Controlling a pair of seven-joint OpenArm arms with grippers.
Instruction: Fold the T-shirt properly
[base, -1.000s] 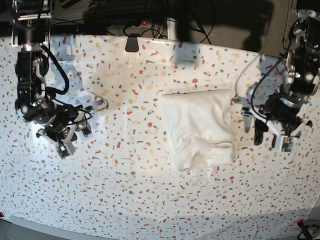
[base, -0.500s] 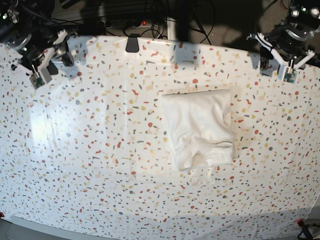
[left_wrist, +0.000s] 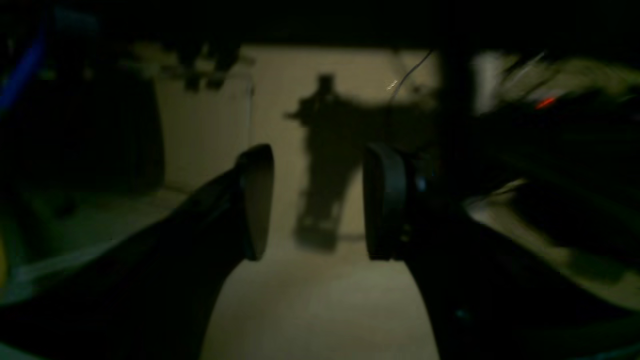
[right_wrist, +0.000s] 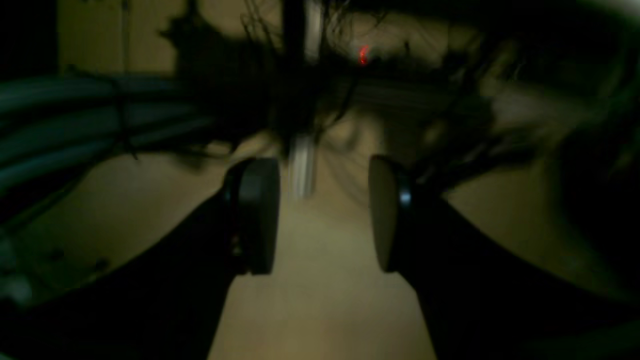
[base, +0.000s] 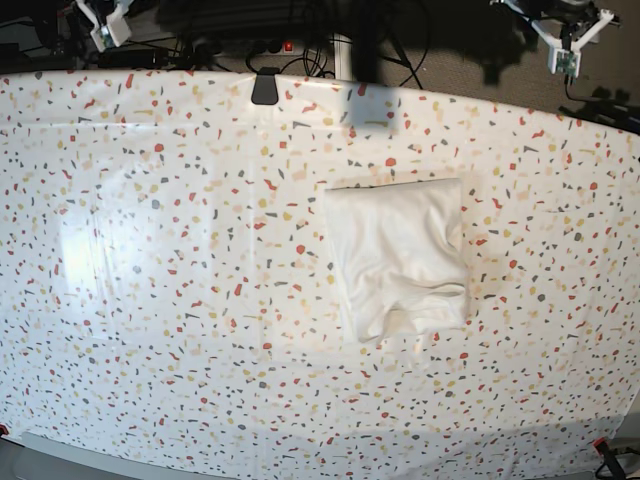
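Observation:
The T-shirt (base: 400, 255) lies folded into a white rectangle right of the table's middle, plain side up, with its near edge rumpled. No print shows. Nothing touches it. Both arms are raised beyond the table's far edge: the left arm (base: 563, 28) shows at the top right corner and the right arm (base: 105, 15) at the top left. In the left wrist view my left gripper (left_wrist: 320, 200) is open with nothing between its fingers. My right gripper (right_wrist: 322, 215) is also open and empty. Both wrist views are dark and look at the floor and cables, not the shirt.
The speckled white table cover (base: 150, 300) spans the base view. A black clip (base: 264, 88) sits on its far edge. Cables and a small red light (base: 288, 46) lie behind the table.
Both arms have swung back from over the table to the far corners, nearly out of the base view. The shirt has not moved.

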